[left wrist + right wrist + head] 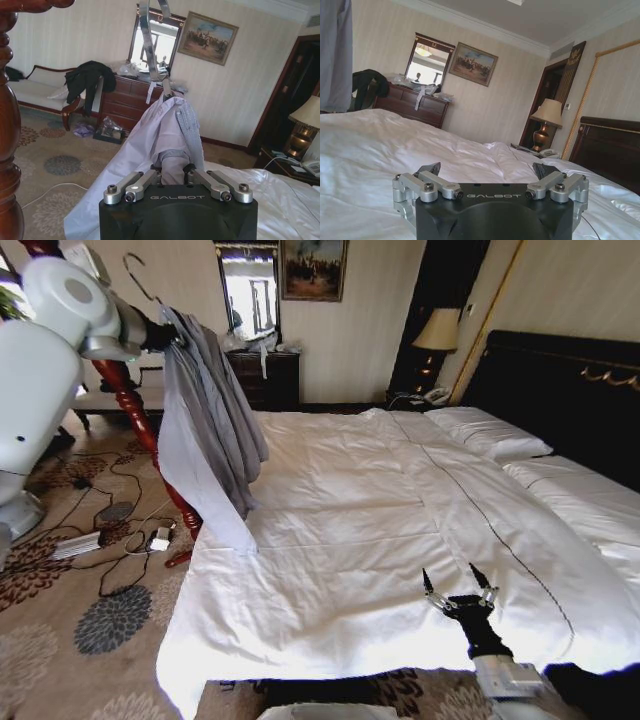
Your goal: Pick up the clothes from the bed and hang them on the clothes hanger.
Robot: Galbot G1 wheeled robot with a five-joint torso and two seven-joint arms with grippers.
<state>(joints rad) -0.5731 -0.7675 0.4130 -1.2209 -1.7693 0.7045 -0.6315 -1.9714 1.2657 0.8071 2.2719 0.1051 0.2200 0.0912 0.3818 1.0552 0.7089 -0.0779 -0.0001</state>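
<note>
The light grey clothes [205, 430] hang draped over the clothes hanger, whose silver wire hook [140, 278] sticks up beside my raised left arm. My left gripper [168, 335] is shut on the fabric at the jacket's top, beside the bed's left edge. In the left wrist view its fingers [150, 177] pinch the clothes [172, 130] below the hook [152, 50]. The hanger's body is hidden under the fabric. My right gripper [458, 590] stands open, with nothing in it, low over the near edge of the bed [380, 510]. In the right wrist view the right gripper [487, 170] is spread above the white duvet [380, 145].
A red turned-wood coat stand [140, 415] rises just behind the hanging jacket, close to my left arm. Cables and a power strip [90, 540] lie on the patterned carpet. A dark dresser [265, 375], a lamp [437, 335] and the black headboard [570, 390] line the far side.
</note>
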